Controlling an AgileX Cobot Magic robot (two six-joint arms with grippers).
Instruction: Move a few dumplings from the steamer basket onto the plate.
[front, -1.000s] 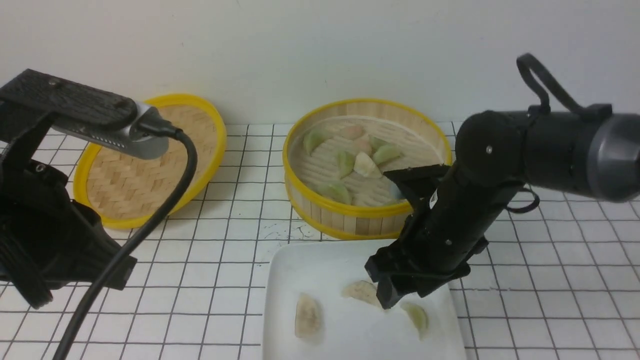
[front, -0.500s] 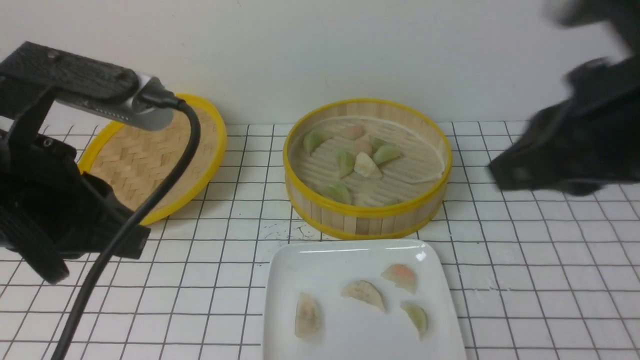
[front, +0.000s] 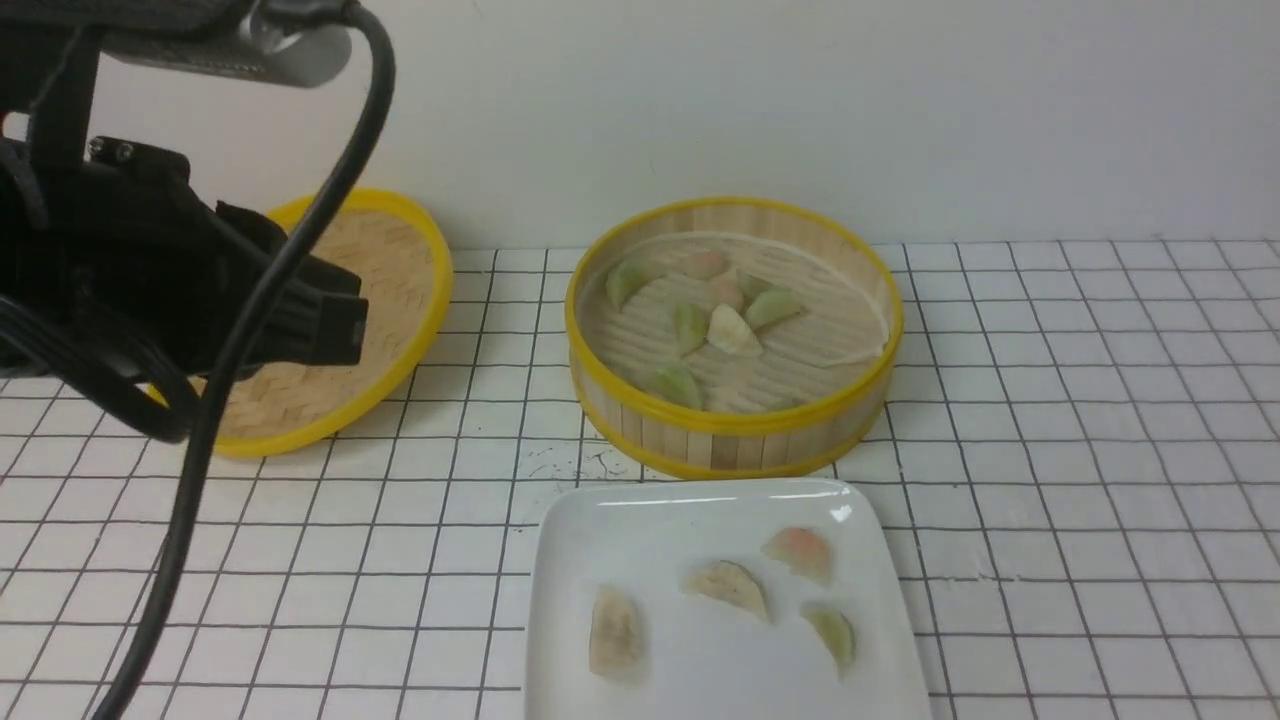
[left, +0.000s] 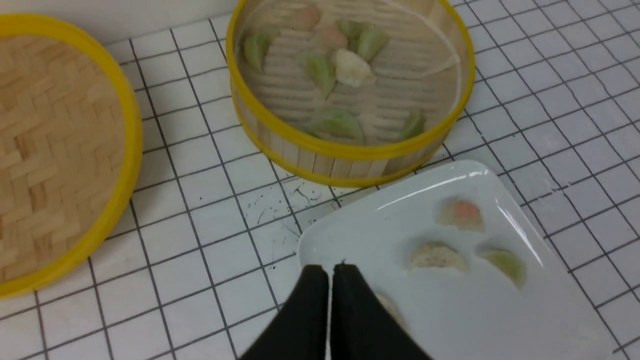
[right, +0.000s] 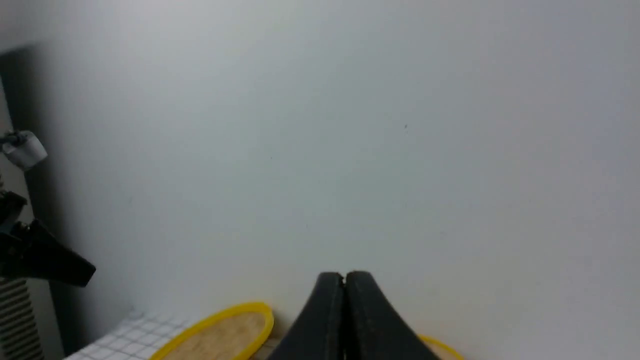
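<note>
white and glossy, the plate (left: 350, 235) lies well below and to the right of the left fingers (left: 320, 280), which are pressed together with nothing between them. four dumplings (left: 460, 215) rest on it, one partly hidden behind the fingers and the other three clear of them. farther beyond the tips stands the steamer basket (left: 320, 155), close to the plate's far edge, with several more dumplings on its ridged floor, some touching in the middle. the woven lid (left: 60, 150) lies on the table (left: 200, 210), well apart to one side. the right fingers (right: 334, 290) are also together and empty, held high and pointing at the bare wall (right: 350, 125). i judge that one placing is finished. if one more is wanted, the fingers must part, pass over the basket wall and close softly on a dumpling that lies alone.
</note>
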